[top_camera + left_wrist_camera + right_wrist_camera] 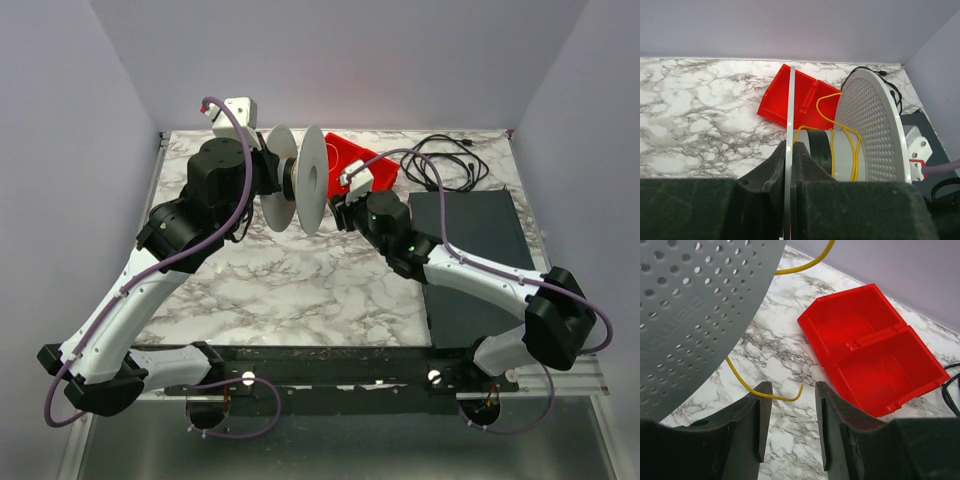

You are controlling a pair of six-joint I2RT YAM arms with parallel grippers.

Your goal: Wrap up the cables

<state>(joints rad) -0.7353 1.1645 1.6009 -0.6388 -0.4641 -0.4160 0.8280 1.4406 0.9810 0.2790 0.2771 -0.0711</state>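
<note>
right claw stands released, yellow cable end between its jaws; left claw clenches spool.

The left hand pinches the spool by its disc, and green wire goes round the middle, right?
Not quite. The left gripper does pinch the spool by its disc, but the wire round the middle is yellow, not green. The left wrist view shows it.
</note>
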